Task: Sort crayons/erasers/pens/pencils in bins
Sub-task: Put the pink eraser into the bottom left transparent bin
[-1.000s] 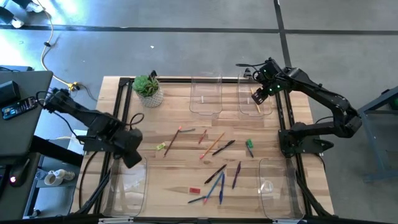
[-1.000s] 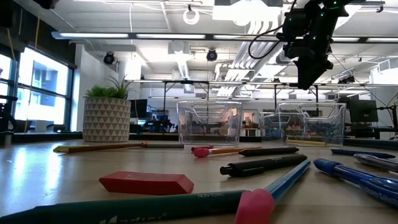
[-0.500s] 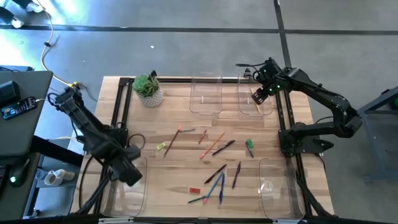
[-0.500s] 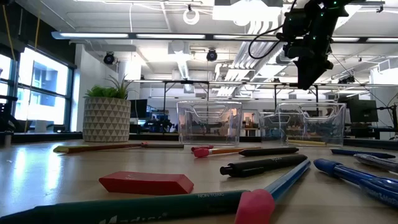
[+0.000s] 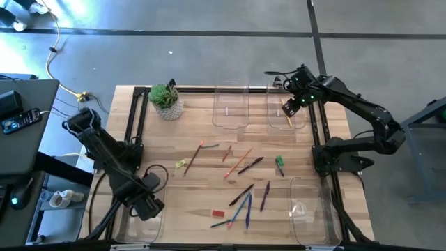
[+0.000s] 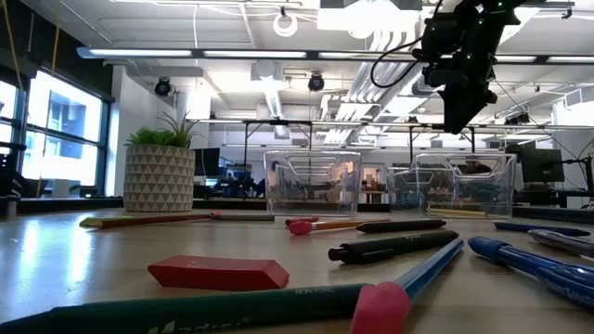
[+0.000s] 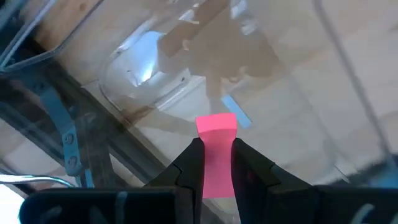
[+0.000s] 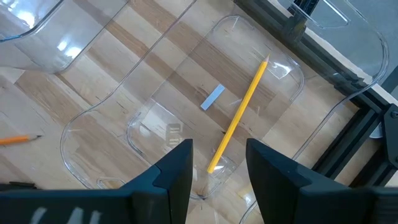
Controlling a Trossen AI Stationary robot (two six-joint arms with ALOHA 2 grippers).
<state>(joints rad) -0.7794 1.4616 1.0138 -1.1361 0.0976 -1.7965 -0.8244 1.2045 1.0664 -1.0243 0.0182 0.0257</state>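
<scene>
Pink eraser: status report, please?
Left gripper shut on pink eraser, above near-left bin. Right gripper open over far-right bin, yellow pencil inside. Nothing blocking.

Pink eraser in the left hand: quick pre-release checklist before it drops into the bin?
1. Small pink eraser block clamped between the left hand fingers: ok.
2. Left hand over the clear plastic bin at the table's near-left corner: ok.
3. Bin floor under the eraser free of other items: ok in the left wrist view.
4. Height above the bin floor: cannot tell.
5. Right hand open, over the far-right clear bin with the yellow pencil lying inside, away from the drop: ok.
</scene>
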